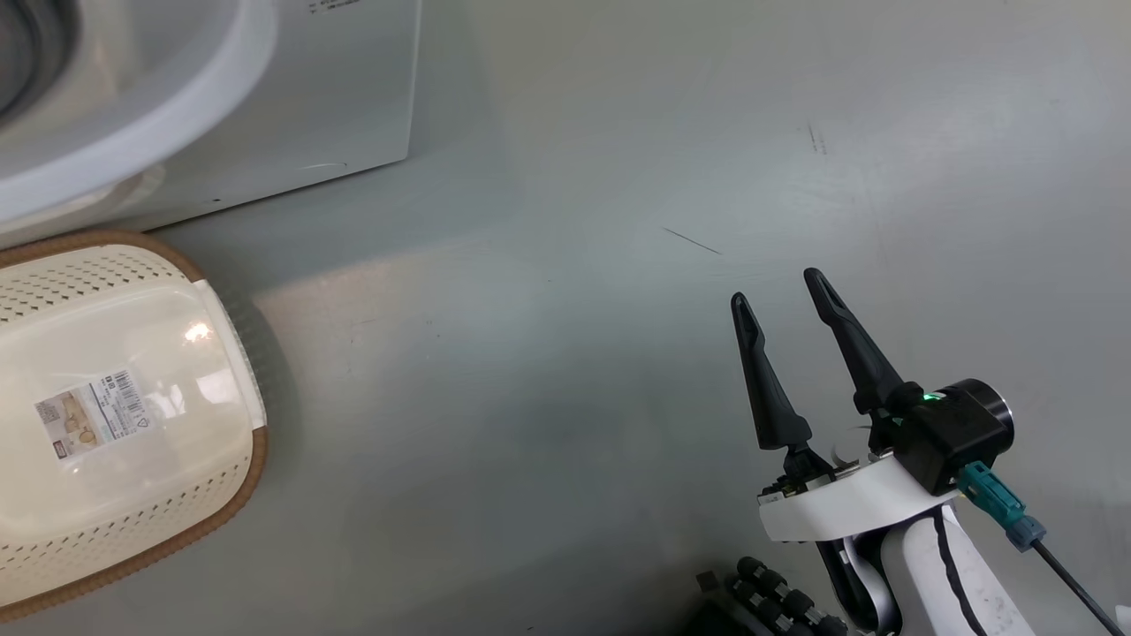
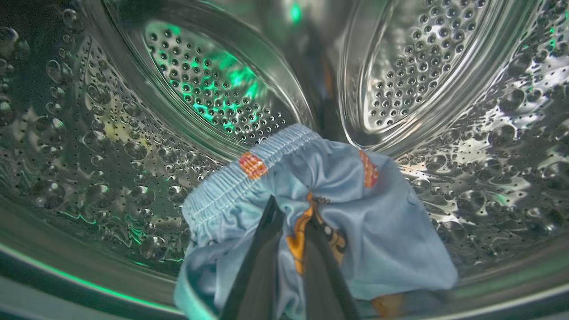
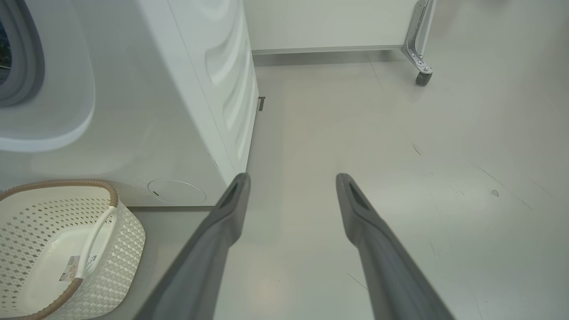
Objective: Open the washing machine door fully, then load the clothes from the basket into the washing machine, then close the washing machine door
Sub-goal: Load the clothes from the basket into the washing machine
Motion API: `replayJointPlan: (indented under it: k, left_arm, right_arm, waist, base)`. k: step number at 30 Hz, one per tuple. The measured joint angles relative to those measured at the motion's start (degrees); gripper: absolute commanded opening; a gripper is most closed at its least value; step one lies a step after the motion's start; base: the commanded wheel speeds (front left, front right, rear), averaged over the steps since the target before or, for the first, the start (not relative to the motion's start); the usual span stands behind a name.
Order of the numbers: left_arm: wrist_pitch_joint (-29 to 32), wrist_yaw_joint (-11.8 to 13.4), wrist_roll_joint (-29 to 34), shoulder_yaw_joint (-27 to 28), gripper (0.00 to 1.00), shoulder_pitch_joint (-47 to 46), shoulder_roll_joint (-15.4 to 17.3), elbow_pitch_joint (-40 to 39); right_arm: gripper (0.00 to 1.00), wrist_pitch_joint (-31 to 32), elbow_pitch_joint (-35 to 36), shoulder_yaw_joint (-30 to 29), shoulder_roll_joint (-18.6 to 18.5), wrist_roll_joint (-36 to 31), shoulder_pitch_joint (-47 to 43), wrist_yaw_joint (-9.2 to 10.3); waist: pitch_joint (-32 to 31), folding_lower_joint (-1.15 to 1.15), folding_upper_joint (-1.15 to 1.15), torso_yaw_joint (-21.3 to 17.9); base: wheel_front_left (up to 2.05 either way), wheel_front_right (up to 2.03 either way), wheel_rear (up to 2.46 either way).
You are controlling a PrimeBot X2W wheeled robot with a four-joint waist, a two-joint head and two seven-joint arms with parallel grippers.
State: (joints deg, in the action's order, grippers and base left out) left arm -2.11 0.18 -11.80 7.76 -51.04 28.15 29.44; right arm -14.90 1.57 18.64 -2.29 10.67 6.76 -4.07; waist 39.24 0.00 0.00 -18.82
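Inside the washing machine (image 2: 213, 84), seen from the left wrist, the perforated steel drum curves around on all sides, with green light glinting off its back wall. The left gripper (image 2: 291, 211) reaches into this drum; its two dark fingers stand narrow, close together, pinching a fold of the clothes (image 2: 386, 231). These are a bunched piece of light blue fabric with an elastic gathered edge and orange-brown printed figures. The bundle hangs around the fingers, low in the drum and near the lower lip of the washing machine's opening. From the head view, the basket (image 1: 132, 274) sits on the pale grey floor (image 1: 574, 309) just in front of the washing machine's white front, below its round opening. The basket is cream-white and perforated, with a brown rim. Its smooth bottom is bare, with a barcode sticker (image 1: 88, 415) on it. The right gripper (image 1: 775, 287) hovers over bare floor, well apart from the washing machine and off to its right side. Its two long dark fingers are spread wide with nothing between them. From the right wrist, a small round cover (image 3: 176, 191) shows low on the washing machine's front. Far beyond the machine's side panel, a metal leg with a castor wheel (image 3: 422, 78) stands on the floor.
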Motion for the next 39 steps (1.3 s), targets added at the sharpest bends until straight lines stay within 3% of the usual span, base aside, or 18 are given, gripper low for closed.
replayJointPlan:
  k: [16,21,28,30,32,37,39]
  left_arm:
    - [-1.7,0.1,0.9,0.5,0.00,-8.4,4.2,4.7]
    - [-1.5,-2.1,5.2,-4.5,0.00,-9.4,6.2,6.5]
    - [3.0,-2.2,7.1,-5.9,0.00,-10.7,7.6,11.8]
    - [5.2,-2.2,7.3,-6.3,0.39,-11.2,7.8,13.5]
    - [6.9,-2.2,7.2,-6.0,0.97,-11.8,8.0,15.0]
    - [7.2,-1.9,6.7,-5.7,1.00,-13.7,7.3,16.0]
    - [7.2,-1.3,6.4,-5.7,1.00,-13.9,5.3,16.4]
  right_arm:
    - [1.00,0.0,0.5,1.7,0.1,1.4,-2.6,0.01]
    - [1.00,0.0,0.9,1.4,0.2,1.5,-3.8,0.11]
    - [1.00,0.0,1.2,1.6,0.3,1.4,-5.1,0.11]
    - [1.00,0.0,1.4,1.6,0.3,1.5,-5.1,0.20]
    - [1.00,0.0,1.5,1.6,0.3,1.5,-5.2,0.20]
    - [1.00,0.0,1.5,1.2,0.3,2.4,-5.2,0.26]
    - [1.00,0.0,1.6,0.4,0.3,2.4,-5.2,0.70]
  waist:
    - [2.0,0.00,0.00,-5.0]
    - [2.4,0.00,0.00,-5.9]
    - [2.3,0.00,0.00,-6.3]
    - [2.1,0.00,0.00,-6.4]
    - [1.9,0.00,0.00,-6.5]
    - [1.6,0.00,0.00,-6.4]
    - [1.4,0.00,0.00,-6.0]
  base:
    - [0.00,0.00,0.00]
    - [0.00,0.00,0.00]
    - [0.00,0.00,0.00]
    - [0.00,0.00,0.00]
    - [0.00,0.00,0.00]
    - [0.00,0.00,0.00]
    - [0.00,0.00,0.00]
